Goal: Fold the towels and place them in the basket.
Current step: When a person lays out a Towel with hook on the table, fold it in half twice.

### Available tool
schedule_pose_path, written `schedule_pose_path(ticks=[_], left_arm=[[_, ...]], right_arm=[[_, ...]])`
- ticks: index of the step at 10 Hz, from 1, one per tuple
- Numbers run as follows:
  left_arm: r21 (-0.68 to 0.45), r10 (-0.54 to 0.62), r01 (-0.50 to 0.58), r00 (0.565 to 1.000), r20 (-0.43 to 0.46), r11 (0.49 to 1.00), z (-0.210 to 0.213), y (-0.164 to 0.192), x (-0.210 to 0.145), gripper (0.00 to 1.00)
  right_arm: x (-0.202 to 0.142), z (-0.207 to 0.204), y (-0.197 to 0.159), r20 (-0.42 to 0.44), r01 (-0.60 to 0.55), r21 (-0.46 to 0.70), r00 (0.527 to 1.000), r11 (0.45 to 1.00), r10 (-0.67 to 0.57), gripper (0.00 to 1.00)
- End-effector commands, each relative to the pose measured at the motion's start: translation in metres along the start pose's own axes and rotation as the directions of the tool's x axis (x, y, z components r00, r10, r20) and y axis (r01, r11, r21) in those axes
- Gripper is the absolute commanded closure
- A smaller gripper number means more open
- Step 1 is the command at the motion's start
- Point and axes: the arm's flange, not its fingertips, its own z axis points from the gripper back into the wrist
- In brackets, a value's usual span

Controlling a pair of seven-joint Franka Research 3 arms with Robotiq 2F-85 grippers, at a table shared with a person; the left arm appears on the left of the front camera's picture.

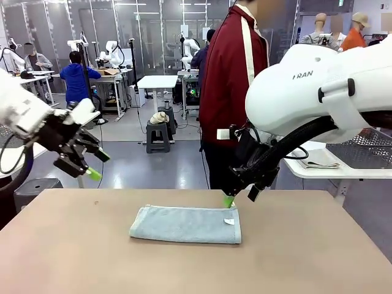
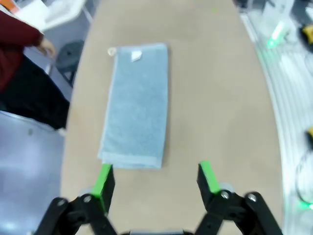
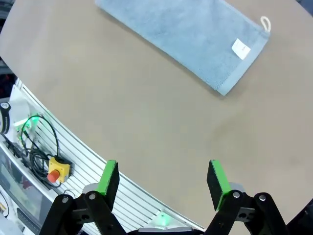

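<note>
A pale blue-grey towel [image 1: 185,224] lies folded into a long strip in the middle of the table, with a small white tag near its right end. It also lies lengthwise ahead in the left wrist view [image 2: 138,106], and at the top of the right wrist view [image 3: 188,35]. My left gripper [image 1: 90,164] hangs open above the table's far left edge, clear of the cloth. My right gripper [image 1: 241,197] hovers open well above the towel's far right corner. Both pairs of green pads are spread wide with nothing between them [image 2: 155,177] [image 3: 164,178]. The basket is not on this table.
A person in a dark red jacket [image 1: 231,86] stands at the far side of the table. A white side table [image 1: 334,160] with folded cloth and a mesh tray is at the right. A yellow box with a red button [image 3: 57,169] sits beyond the table's near edge.
</note>
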Motion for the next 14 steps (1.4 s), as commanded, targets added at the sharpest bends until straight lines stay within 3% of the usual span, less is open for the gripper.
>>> schedule_pose_path(ticks=[1,5,7,9,10,13,14], left_arm=[[0.03,0.025,-0.031,0.982,0.186,0.999,0.03,-0.026,-0.033,0.15],[-0.092,0.08,-0.049,0.924,0.373,0.995,0.067,-0.022,-0.106,0.15],[-0.156,0.144,-0.088,0.907,0.397,0.984,0.067,-0.017,-0.117,0.15],[-0.14,0.153,-0.11,0.922,0.356,0.984,0.052,-0.017,-0.113,0.15],[-0.148,0.149,-0.098,0.913,0.38,0.984,0.063,-0.029,-0.125,0.15],[-0.148,0.149,-0.098,0.913,0.38,0.984,0.063,-0.029,-0.125,0.15],[-0.148,0.149,-0.098,0.913,0.38,0.984,0.063,-0.029,-0.125,0.15]], right_arm=[[0.004,0.001,-0.005,0.016,-0.05,-0.008,0.999,0.999,0.05,0.1],[0.004,0.001,-0.005,0.016,-0.05,-0.008,0.999,0.999,0.05,0.1],[0.004,0.001,-0.005,0.016,-0.05,-0.008,0.999,0.999,0.05,0.1],[0.004,0.001,-0.005,0.016,-0.05,-0.008,0.999,0.999,0.05,0.1],[0.001,0.002,-0.002,0.008,-0.029,-0.002,1.0,1.0,0.029,0.1],[0.02,-0.024,-0.031,0.024,0.274,-0.072,0.962,0.959,-0.273,0.1],[0.025,-0.035,-0.045,0.032,0.326,-0.083,0.945,0.942,-0.325,0.1]])
